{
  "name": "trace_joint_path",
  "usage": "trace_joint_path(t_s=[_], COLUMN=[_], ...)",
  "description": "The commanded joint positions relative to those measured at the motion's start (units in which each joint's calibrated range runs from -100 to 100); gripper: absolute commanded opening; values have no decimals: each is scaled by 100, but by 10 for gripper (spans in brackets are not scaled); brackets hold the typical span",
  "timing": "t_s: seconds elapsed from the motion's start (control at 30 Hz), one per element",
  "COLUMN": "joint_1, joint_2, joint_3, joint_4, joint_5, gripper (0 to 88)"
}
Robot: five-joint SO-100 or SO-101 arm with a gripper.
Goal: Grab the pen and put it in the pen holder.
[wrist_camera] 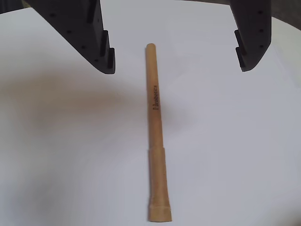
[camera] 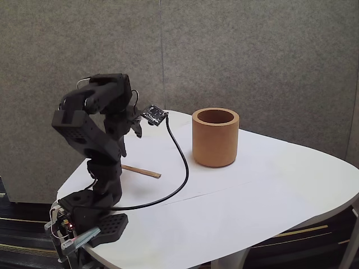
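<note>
Pen [wrist_camera: 155,127] is lying flat on the white counter [wrist_camera: 235,155], and in the wrist view it runs pretty much straight up and down the picture, with the flared, thicker end at the bottom and the rounded tip up top. There's some small dark lettering printed along the shaft but it's too tiny for me to read. The tool [wrist_camera: 176,66] is spread wide, with one black finger [wrist_camera: 101,52] coming in from the upper left and the other from the upper right, and the tip of the pen sits between them without touching either one, so nothing is gripped. In the fixed view the pen [camera: 141,171] shows up as a thin tan stick on the counter just behind the arm's lower part, partly hidden by the arm. The arm itself is folded over and hunched near the left end of the counter, with a small circuit board [camera: 153,115] sticking out near the wrist and a black cable [camera: 178,162] looping from it down across the counter toward the base. The pen holder [camera: 216,140], a chunky tan-orange cup with a darker inside, stands upright to the right of the arm in that view, well apart from the pen.
</note>
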Motion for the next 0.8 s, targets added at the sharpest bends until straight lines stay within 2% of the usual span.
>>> trace_joint_path(t_s=[0.0,0.23,0.77], joint_1=[-23,28,43], joint_2=[11,11,264], joint_3=[298,912,361], joint_4=[-212,-619,-1212], joint_5=[-28,-33,-133], gripper=[372,372,372])
